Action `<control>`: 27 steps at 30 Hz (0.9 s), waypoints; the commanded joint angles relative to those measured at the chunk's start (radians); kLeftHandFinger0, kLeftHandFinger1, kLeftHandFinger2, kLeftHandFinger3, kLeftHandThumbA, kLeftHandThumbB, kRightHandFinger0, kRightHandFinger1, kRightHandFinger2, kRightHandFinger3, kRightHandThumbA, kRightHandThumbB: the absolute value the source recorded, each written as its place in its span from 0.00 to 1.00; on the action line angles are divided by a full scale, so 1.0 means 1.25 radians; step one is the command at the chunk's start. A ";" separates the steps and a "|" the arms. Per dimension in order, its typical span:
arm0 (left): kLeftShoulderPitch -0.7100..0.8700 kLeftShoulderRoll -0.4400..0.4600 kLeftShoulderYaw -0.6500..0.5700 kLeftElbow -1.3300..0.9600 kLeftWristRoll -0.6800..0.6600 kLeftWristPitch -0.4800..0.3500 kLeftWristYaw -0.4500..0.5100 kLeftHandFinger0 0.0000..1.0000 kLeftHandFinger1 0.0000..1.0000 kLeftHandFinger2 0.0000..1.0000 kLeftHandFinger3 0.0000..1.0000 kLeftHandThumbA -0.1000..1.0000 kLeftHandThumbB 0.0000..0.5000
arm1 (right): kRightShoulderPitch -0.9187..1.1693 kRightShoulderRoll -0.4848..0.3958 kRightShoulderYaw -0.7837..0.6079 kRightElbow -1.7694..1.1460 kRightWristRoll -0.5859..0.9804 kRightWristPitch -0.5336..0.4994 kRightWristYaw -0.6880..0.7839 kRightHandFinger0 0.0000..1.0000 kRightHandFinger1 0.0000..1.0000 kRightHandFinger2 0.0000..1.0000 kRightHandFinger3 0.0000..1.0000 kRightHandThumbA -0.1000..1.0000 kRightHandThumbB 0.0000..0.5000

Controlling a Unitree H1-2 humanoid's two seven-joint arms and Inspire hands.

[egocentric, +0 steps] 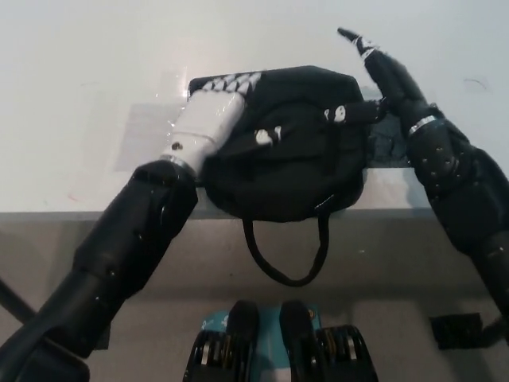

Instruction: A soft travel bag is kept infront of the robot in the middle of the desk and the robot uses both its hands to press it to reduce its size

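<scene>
The white desk (pixel 71 72) carries a black soft travel bag (pixel 286 151) at the middle of its near edge, the bag's lower part overhanging that edge and its strap loop (pixel 286 263) dangling below. The white left hand (pixel 208 111) is raised above the bag's left far corner, fingers extended together and holding nothing. The black right hand (pixel 380 65) is at the bag's right far corner, lifted with fingers stretched toward the desk's far edge, gripping nothing, touching at most the bag's right rim.

A white desk (pixel 95 48) carries clear tape patches (pixel 147 127).
</scene>
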 commanded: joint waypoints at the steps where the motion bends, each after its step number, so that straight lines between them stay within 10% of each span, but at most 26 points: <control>1: -0.129 0.074 0.113 -0.313 -0.160 0.071 -0.196 1.00 1.00 1.00 1.00 1.00 0.61 | -0.054 -0.067 -0.133 -0.374 0.144 0.186 0.103 1.00 1.00 1.00 1.00 1.00 0.48; 11: -0.123 0.108 0.166 -0.431 -0.202 0.109 -0.276 1.00 1.00 1.00 1.00 1.00 0.62 | -0.015 -0.067 -0.205 -0.515 0.220 0.233 0.135 1.00 1.00 1.00 1.00 1.00 0.29; 27: 0.140 0.080 0.277 -0.875 -0.402 0.214 -0.319 1.00 1.00 1.00 1.00 1.00 0.72 | 0.209 -0.065 -0.364 -1.078 0.485 0.326 0.140 1.00 1.00 1.00 1.00 1.00 0.49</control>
